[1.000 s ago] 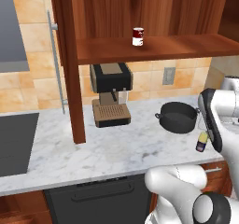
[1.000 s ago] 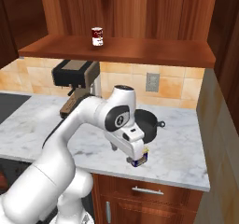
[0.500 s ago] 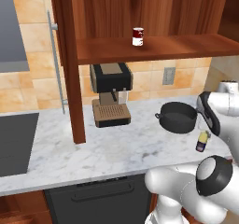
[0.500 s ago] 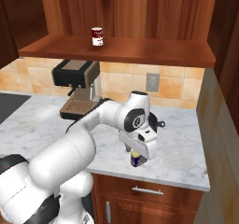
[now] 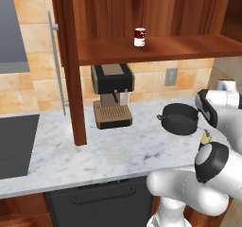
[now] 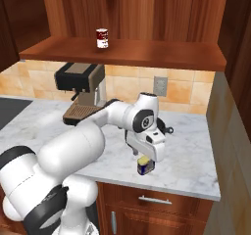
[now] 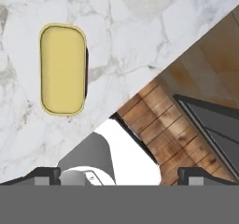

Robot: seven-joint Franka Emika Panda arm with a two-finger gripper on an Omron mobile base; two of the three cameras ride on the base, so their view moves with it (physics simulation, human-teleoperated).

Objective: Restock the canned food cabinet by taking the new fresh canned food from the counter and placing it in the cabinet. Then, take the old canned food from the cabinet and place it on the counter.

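Note:
The new fresh canned food, a small blue can (image 6: 145,166) with a yellowish top (image 7: 62,69), stands on the white marble counter (image 6: 186,155) near its front edge. My gripper (image 6: 148,155) hovers just above it, jaws open. In the hand view the fingertips (image 7: 45,175) stand wide apart and the can lies up and to the left of them, not between them. In the left base view the can (image 5: 205,138) peeks out beside my arm. The old canned food, a red-and-white can (image 5: 139,37) (image 6: 102,37), stands upright on the plank shelf of the cabinet (image 5: 160,48).
A black pot (image 5: 179,118) sits on the counter just behind the blue can. A coffee machine (image 5: 112,100) stands under the shelf. The open cabinet door (image 5: 68,60) with its grey bar handle hangs at the left. A dark stovetop (image 5: 14,143) lies far left. Wooden drawers (image 7: 186,101) drop below the counter edge.
My arm has folded and swung its elbow toward the right base camera, with the hand staying over the blue can. Neither can has moved. The jaws have stayed open.

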